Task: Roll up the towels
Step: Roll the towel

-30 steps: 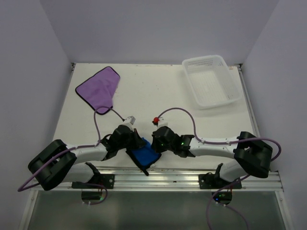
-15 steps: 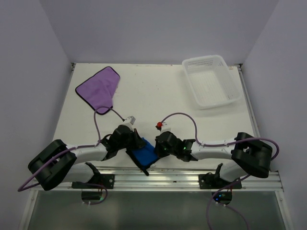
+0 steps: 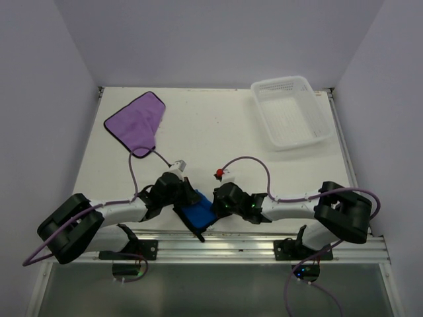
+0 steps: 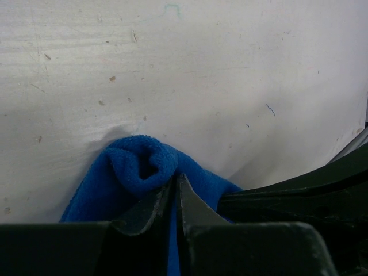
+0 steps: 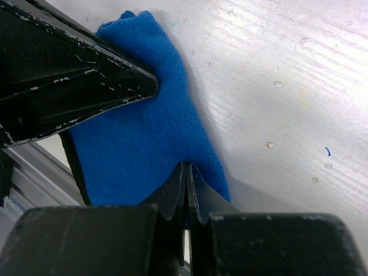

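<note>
The blue towel (image 3: 198,214) lies bunched at the table's near edge between both grippers. In the left wrist view a rolled fold of the blue towel (image 4: 138,164) bulges just past my left gripper (image 4: 175,178), whose jaws pinch a thin strip of blue cloth. In the right wrist view my right gripper (image 5: 187,167) is shut on the hem of the blue towel (image 5: 144,132), and the left gripper's finger (image 5: 75,86) presses on the cloth from the left. The purple towel (image 3: 135,120) lies flat at the far left, away from both grippers.
A white perforated basket (image 3: 281,84) stands at the far right corner. The metal rail (image 3: 251,243) runs along the near edge just in front of the blue towel. Purple cables (image 3: 248,158) loop over the table near both wrists.
My right gripper has shifted slightly toward the near edge with the blue towel's hem, bunching the cloth closer to the left gripper. The left arm has barely moved.
</note>
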`<state>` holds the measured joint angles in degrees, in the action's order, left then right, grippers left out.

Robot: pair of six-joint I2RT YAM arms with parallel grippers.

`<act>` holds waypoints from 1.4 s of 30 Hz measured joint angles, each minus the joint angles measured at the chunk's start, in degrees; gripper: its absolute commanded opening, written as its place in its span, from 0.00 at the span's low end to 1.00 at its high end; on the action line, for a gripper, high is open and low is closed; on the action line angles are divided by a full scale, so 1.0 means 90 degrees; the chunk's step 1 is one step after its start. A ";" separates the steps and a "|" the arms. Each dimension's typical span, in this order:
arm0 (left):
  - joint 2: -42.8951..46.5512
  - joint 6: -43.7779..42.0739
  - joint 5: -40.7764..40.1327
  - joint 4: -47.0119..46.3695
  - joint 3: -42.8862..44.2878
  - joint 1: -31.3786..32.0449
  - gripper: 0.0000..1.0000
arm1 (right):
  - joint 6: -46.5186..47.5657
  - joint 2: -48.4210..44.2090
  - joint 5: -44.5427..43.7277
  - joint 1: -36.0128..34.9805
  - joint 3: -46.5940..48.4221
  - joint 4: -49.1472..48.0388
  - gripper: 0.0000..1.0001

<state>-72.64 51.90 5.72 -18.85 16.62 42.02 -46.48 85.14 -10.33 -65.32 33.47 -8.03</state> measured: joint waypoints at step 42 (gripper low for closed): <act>-0.0345 0.0287 0.0007 -0.0610 -0.0160 -0.0027 0.00 | -0.1761 -0.1987 0.0134 0.0682 -0.1632 0.0182 0.36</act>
<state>-75.75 54.48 5.78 -24.34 15.18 41.78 -62.33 67.26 -9.13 -59.18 18.79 -6.39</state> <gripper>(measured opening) 0.007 0.361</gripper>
